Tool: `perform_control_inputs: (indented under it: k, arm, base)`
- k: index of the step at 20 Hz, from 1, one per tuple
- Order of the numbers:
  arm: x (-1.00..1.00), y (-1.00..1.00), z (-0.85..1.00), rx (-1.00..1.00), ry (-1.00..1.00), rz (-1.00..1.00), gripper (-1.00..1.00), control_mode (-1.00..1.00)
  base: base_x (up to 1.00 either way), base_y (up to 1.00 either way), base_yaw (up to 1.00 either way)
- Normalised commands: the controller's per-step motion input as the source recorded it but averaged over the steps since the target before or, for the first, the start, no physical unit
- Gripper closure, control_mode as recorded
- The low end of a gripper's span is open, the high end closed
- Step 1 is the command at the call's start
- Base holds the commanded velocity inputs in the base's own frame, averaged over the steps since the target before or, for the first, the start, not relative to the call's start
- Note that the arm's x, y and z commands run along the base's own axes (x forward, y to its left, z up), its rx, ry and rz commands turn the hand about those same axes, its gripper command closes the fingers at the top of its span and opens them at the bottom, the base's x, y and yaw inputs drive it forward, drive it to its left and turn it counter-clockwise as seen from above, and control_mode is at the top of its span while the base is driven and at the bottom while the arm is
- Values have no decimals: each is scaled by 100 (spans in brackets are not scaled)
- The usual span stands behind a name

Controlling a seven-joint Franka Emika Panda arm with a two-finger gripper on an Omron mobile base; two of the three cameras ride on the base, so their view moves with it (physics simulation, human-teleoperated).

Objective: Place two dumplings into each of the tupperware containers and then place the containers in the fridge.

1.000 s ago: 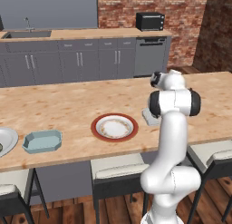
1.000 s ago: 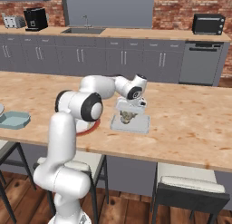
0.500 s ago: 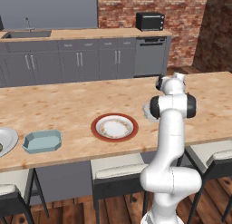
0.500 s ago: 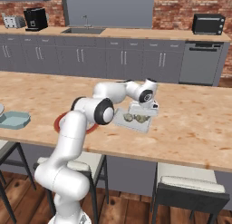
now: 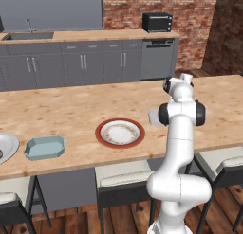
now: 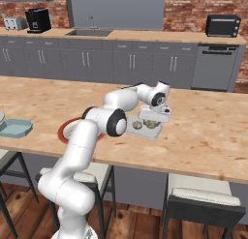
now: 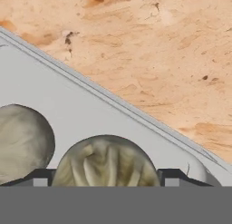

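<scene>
two dumplings (image 6: 145,124) are seen in the pale tub (image 6: 144,127) on the counter (image 6: 208,136), one dumpling (image 7: 106,162) lying between the widely parted fingers of the gripper (image 6: 163,110), probably just released; a lift clear is called for next, then the far blue tub (image 5: 44,147) is to be filled; the arm is bent low over the pale tub

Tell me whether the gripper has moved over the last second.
Yes. In the right base view the gripper has swung right along the counter, away from the red-rimmed plate, and now hangs open over the pale tub's far edge.
</scene>
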Motion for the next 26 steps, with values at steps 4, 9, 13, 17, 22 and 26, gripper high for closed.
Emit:
perform_control_inputs:
  k: [4, 9, 13, 17, 22, 26]
  arm:
    - [-4, 0, 0, -2, 4, 0, -100, -100]
    - [0, 0, 0, 0, 0, 0, -100, -100]
    - [-22, 0, 0, 0, 0, 0, -100, -100]
    - [-40, 1, 1, 0, -1, 0, -100, -100]
    - [-75, 40, 19, -5, -16, 0, -100, -100]
    - [-60, 36, 52, -6, -14, 0, -100, -100]
  base:
    - [0, 0, 0]
    - [0, 0, 0]
    - [0, 0, 0]
    - [0, 0, 0]
    - [0, 0, 0]
    - [0, 0, 0]
